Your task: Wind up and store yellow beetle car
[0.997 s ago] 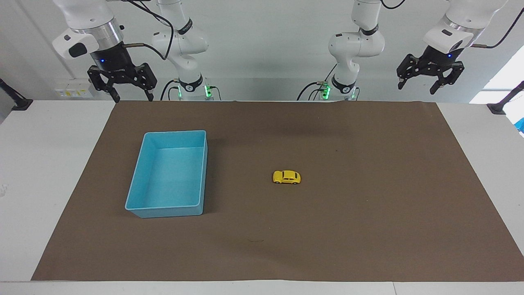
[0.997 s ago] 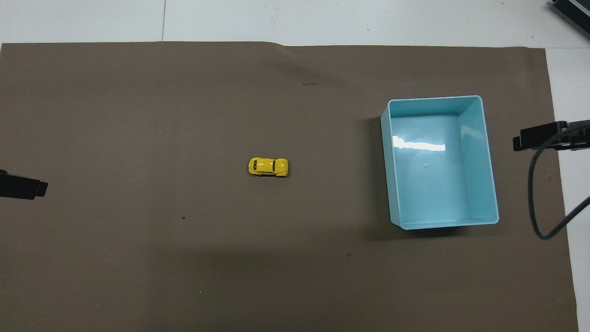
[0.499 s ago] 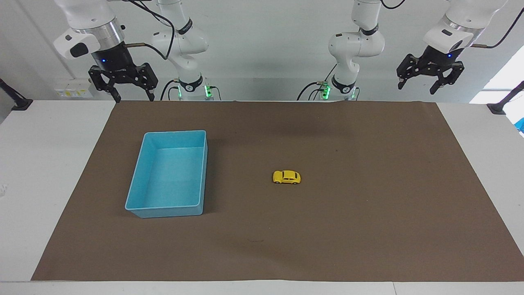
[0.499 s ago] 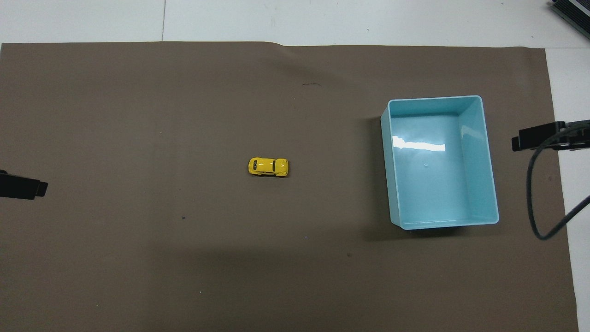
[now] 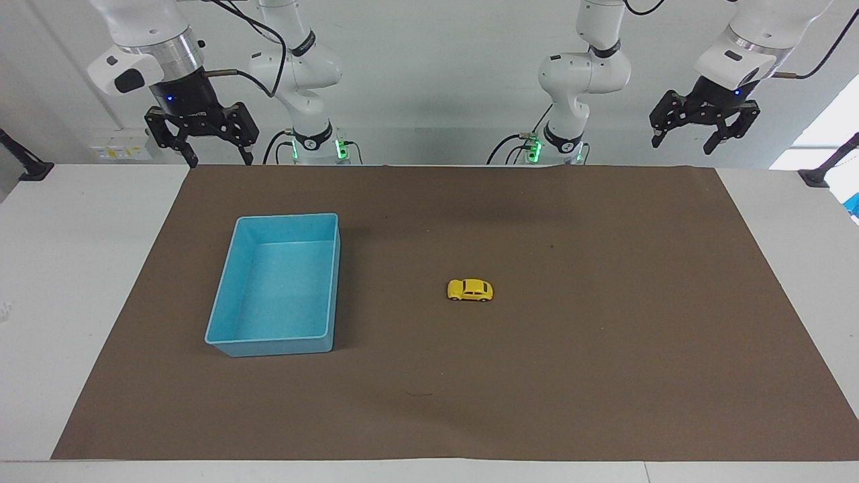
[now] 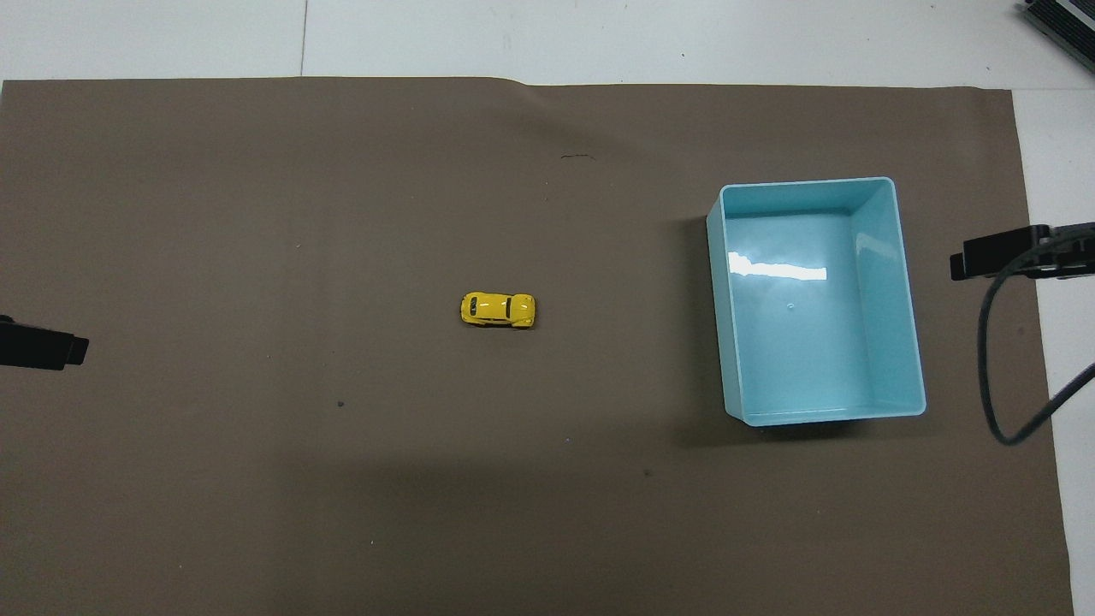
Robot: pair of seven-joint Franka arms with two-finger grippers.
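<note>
Small bright yellow beetle-shaped toy car with dark windows and black wheels sits on its wheels near the middle of the brown paper mat that covers most of the white table; its long axis runs along the table, end to end. Nothing is touching it. Light-blue rectangular plastic tray, open-topped and with nothing in it, sits on the same mat toward the right arm's end, well apart from the car, with bare mat between them; its long side runs away from the robots. The overhead view agrees: car about mid-mat, tray off to the side, a glare streak on its floor. Right gripper, black two-finger, hangs in the air about midway along the mat's short end, on the tray's side; fingertips clearly apart, spread wide, nothing between them. Left gripper, same type, hangs raised about midway along the other end; fingertips also well apart, holding nothing. Both are up high and far from the car and tray. In the overhead view only black slivers of the grippers show at the frame edges: left, right, with a dark cable loop hanging below the right one. A small dark scuff mark lies on the mat farther from the robots than the car.
</note>
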